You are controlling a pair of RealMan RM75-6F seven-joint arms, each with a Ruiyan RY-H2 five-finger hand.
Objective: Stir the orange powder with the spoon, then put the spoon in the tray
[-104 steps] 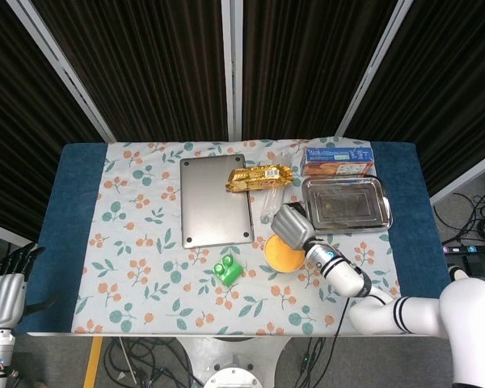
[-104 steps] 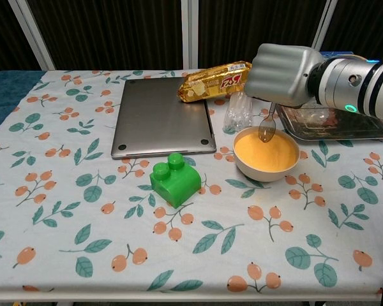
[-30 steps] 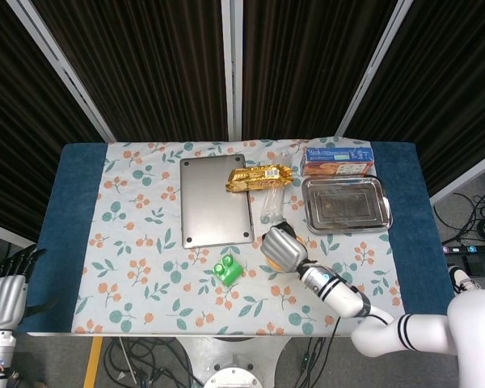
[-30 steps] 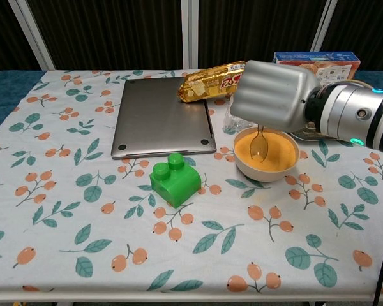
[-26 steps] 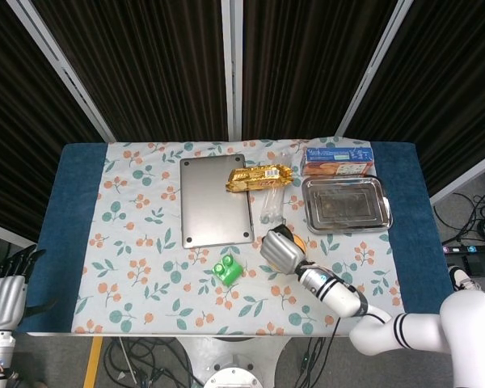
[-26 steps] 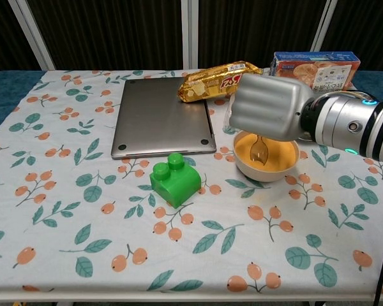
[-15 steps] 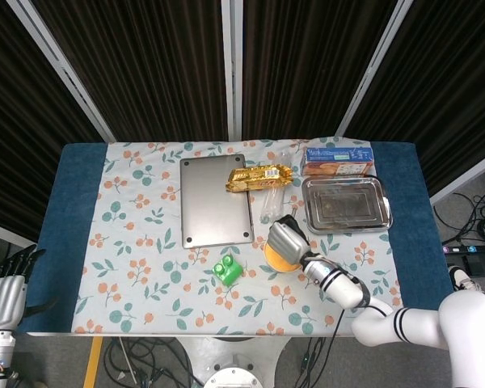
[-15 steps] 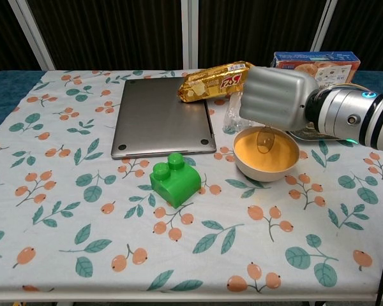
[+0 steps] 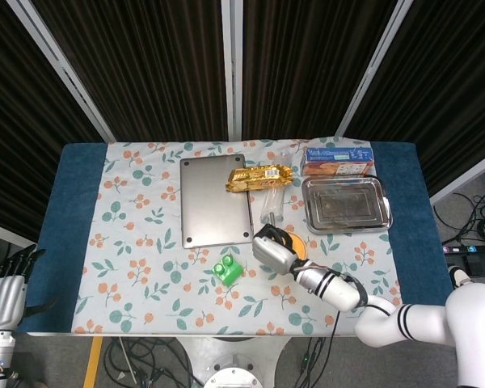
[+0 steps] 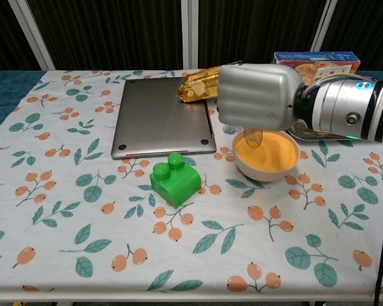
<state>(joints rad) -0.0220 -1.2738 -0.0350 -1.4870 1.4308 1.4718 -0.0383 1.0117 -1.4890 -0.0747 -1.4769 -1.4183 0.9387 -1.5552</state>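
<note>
Fingers of right hand (image 10: 255, 97) grip spoon (image 10: 252, 136), seemingly shifted toward bowl's (image 10: 268, 169) left rim

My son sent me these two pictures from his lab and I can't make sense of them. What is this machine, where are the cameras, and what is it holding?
It is a two-armed robot with human-like hands, steered remotely by a person. The head view looks down from above; the chest view looks across the table from lower down.

The right hand grips a spoon over a white bowl of orange powder. The left hand hangs idle off the table's near left corner, holding nothing.

On the flowered cloth also lie a closed laptop, a gold snack packet, a green toy block, a metal tray and a biscuit box.
</note>
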